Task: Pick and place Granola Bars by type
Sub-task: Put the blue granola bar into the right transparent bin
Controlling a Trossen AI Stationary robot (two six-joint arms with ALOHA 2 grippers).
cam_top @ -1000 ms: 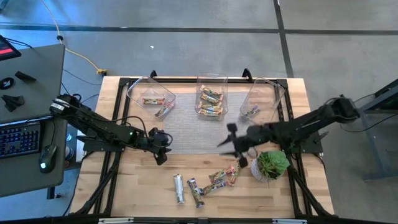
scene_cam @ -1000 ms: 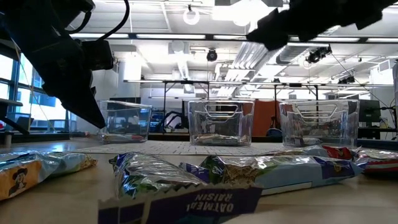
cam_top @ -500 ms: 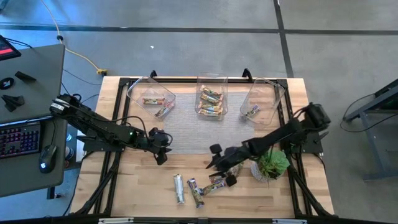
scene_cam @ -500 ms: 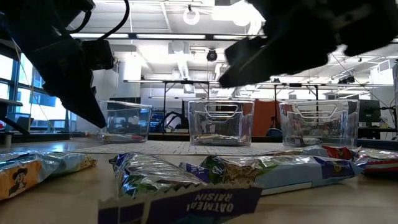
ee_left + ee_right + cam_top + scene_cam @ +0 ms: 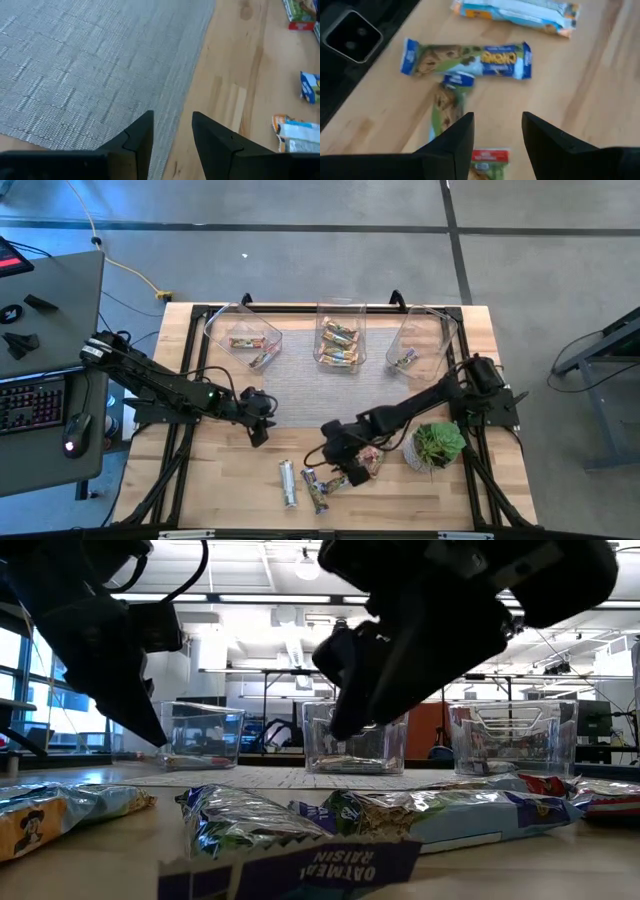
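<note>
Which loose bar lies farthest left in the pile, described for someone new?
Start at the wooden table and find the potted plant near its front right. Left of it lies a cluster of granola bars; the silver-white bar is leftmost, lying alone, apart from its colourful neighbours.

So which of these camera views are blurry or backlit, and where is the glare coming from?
Low view: the right gripper and left gripper are dark silhouettes against bright ceiling lights, and the nearest shiny purple-wrapped granola bar is out of focus. Right wrist view: the green and blue wrapped bars look slightly smeared. High view: evenly lit, with the clear plastic bins sharp.
</note>
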